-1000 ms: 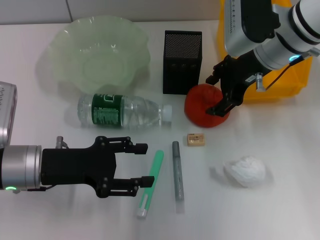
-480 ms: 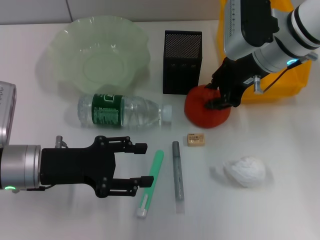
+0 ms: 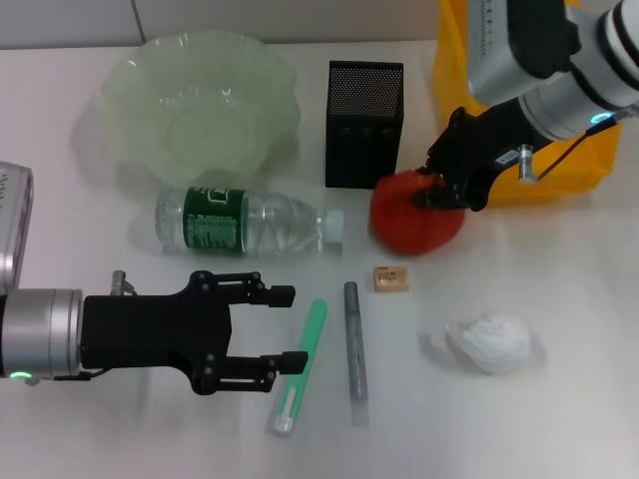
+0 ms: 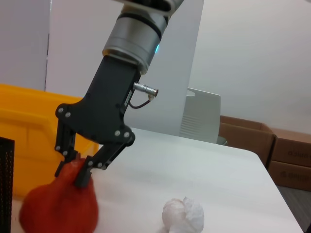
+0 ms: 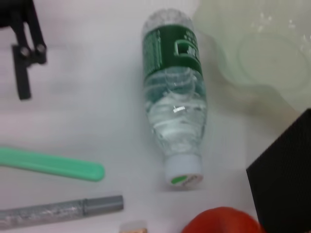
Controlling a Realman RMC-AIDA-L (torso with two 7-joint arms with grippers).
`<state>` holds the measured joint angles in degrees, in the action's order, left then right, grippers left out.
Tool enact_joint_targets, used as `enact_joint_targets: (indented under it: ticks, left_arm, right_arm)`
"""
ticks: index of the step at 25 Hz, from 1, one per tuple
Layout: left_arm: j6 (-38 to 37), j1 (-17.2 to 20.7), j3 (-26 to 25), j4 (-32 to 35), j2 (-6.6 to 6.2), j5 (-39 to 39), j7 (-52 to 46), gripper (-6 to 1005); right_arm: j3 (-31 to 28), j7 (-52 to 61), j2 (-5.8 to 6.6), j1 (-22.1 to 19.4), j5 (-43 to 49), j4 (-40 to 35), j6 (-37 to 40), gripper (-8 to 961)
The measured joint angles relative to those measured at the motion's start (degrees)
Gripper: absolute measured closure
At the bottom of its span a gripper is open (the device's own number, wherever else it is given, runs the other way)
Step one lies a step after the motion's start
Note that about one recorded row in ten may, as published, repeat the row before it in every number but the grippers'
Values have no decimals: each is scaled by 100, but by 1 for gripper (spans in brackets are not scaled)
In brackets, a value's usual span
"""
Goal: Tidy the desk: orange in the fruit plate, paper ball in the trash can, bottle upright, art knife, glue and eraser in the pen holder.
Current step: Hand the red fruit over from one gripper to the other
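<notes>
White desk (image 3: 559, 299), right pincer (image 3: 431, 188) clamping orange (image 3: 411, 225), left pincer (image 3: 287, 327) open beside bottle (image 3: 245, 221)

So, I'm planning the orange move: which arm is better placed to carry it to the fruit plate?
Right. The right gripper is already closed on the orange beside the pen holder. The left gripper hangs open near the desk's front, well away from it. The fruit plate sits rear left.
</notes>
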<state>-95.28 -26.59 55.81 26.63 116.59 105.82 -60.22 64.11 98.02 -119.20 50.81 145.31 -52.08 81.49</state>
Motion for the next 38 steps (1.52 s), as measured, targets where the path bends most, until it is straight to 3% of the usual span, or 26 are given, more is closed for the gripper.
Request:
enact_joint_targets:
  ticks: [8, 16, 26, 38]
  left_arm:
    - [0, 4, -2, -1, 29, 0, 41, 295]
    - [56, -30, -53, 0, 128, -24, 62, 296]
    - [201, -269, -356, -108, 206, -475, 13, 297]
    - [690, -550, -342, -422, 224, -721, 59, 298]
  right_arm:
    - [-97, 144, 23, -420, -447, -930, 564, 778]
    - [-739, 120, 91, -622, -1259, -1432, 1498, 788]
    - [-750, 52, 118, -727, -1769, -1432, 1869, 788]
    - [-750, -164, 47, -754, -2040, -1136, 1868, 789]
